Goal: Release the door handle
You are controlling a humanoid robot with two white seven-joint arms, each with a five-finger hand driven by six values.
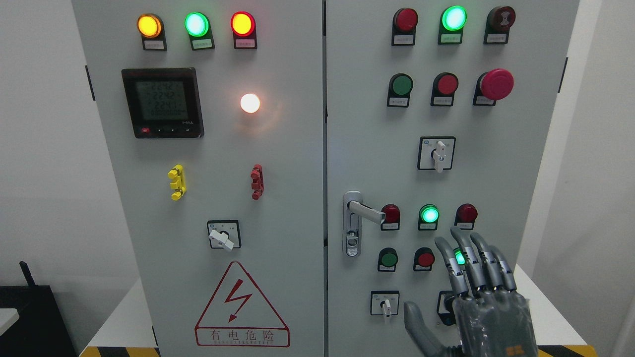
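Head view: right hand is spread, holding nothing, well clear of the door handle; withdraw straight back.

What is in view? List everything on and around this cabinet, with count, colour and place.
cabinet: one, grey, two doors, centre
door handle: one, silver, right door's left edge, untouched
lit lamps: amber, green, red top left; white below
meter: one, black, left door
clips: yellow, red, left door
rotary switches: at least three, white knobs
warning triangle: one, red, lower left door
emergency button: one, red, upper right
right hand: one, grey, fingers open, lower right, clear of the handle
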